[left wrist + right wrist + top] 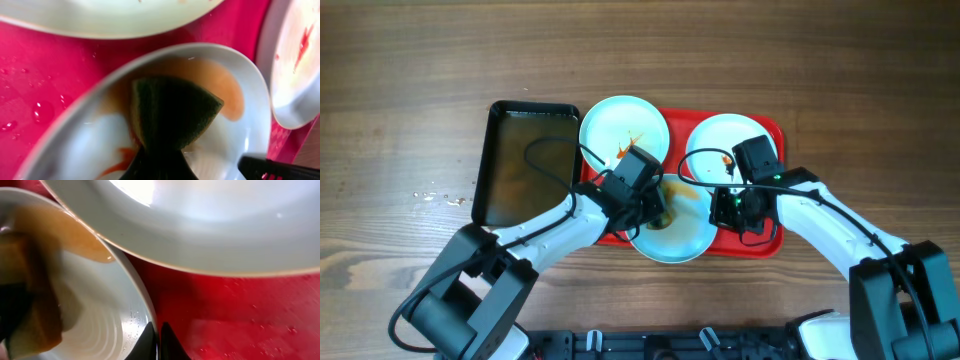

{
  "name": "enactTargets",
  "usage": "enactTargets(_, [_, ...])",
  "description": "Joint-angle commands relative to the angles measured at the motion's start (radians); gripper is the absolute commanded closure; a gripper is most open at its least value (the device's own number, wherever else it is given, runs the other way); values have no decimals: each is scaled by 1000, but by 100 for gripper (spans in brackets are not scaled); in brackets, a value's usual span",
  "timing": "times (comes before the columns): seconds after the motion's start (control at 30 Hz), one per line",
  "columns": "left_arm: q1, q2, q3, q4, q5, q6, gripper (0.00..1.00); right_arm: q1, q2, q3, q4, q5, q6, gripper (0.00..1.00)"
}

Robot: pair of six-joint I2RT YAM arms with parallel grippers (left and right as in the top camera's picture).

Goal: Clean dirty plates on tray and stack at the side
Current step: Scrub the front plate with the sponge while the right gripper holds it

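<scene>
Passing the black tray (525, 165) of brownish water at far left, then reaching the red tray (775, 128) and finding nothing stacked aside yet. Leaving the back-left plate (623, 130) smeared orange and overhanging the tray's left edge, scrubbing the brown-filmed front plate (672, 242) with a sponge (172, 117) clenched in the left gripper (655, 212), seemingly pinching that plate's right rim in the right gripper (156, 342), leaving the right plate (720, 145) streaked red. Lying face up, all three, round and so showing no long axis, with the tray's long side running left to right.
</scene>
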Motion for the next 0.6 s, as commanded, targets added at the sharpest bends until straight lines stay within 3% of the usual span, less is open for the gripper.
enactTargets(0.0, [25, 15, -6, -25, -106, -8, 96, -5, 15, -12, -39, 192, 85, 96])
enactTargets(0.3, [56, -19, -6, 22, -171, 229, 96, -5, 15, -12, -46, 192, 73, 96])
enactTargets(0.43, [56, -134, -6, -89, -171, 229, 96, -5, 15, -12, -46, 190, 47, 96])
enactTargets(0.57, [56, -206, -6, -71, -138, 228, 96, -5, 15, -12, -43, 186, 47, 96])
